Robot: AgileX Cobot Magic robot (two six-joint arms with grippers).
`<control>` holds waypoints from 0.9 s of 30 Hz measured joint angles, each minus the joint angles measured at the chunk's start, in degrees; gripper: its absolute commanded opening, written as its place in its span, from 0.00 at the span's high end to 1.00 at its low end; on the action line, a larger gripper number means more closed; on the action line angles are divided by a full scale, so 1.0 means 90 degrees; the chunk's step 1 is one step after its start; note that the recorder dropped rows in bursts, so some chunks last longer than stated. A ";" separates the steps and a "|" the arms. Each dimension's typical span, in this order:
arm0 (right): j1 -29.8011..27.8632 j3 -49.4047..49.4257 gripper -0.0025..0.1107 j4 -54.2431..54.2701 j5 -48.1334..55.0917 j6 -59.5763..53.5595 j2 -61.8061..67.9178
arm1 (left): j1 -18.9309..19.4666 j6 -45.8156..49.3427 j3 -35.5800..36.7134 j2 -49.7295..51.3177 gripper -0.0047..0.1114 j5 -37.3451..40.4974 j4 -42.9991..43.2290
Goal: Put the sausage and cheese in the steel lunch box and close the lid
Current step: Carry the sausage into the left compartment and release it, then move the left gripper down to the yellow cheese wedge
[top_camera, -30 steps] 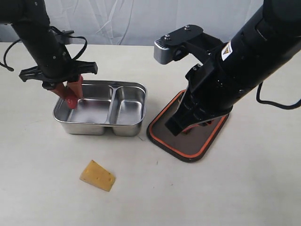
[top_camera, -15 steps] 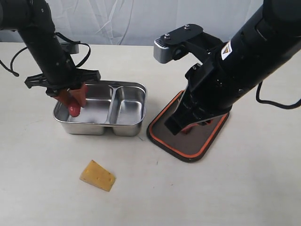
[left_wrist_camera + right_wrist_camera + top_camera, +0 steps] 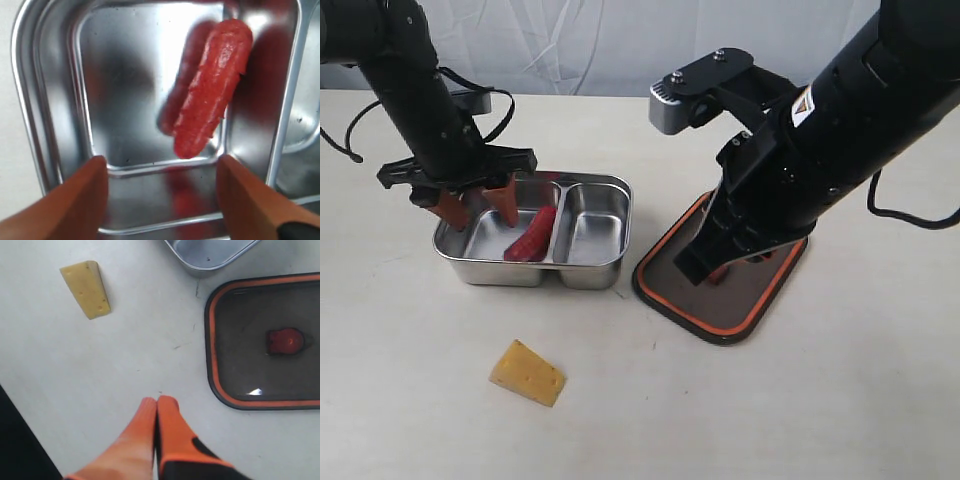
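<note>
1. We find the steel lunch box [image 3: 535, 272] standing on the table [image 3: 840, 400], on the left of the exterior view.
2. We see the sausage [image 3: 531, 234] lying in the box's larger, left compartment, close beside the divider.
3. We see the lid [image 3: 720, 312] lying flat on the table just to the right of the box, not touching it.
4. We find the cheese [image 3: 527, 373] on the table in front of the box, well apart from the lid.
</note>
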 measured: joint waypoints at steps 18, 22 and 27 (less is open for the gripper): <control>0.0000 0.0000 0.99 -0.0756 0.0026 0.0249 -0.0010 | -0.0235 0.2516 -0.0281 -0.1965 0.96 0.0622 -0.0227; 0.0000 0.0000 0.99 -0.1183 0.0026 0.0510 -0.0053 | -0.0653 0.3434 0.0103 -0.2555 0.96 0.0668 -0.0331; 0.0000 0.0000 0.99 -0.1652 0.0026 0.0844 -0.0323 | -0.0758 0.3753 0.0874 -0.2694 0.96 0.0678 -0.0214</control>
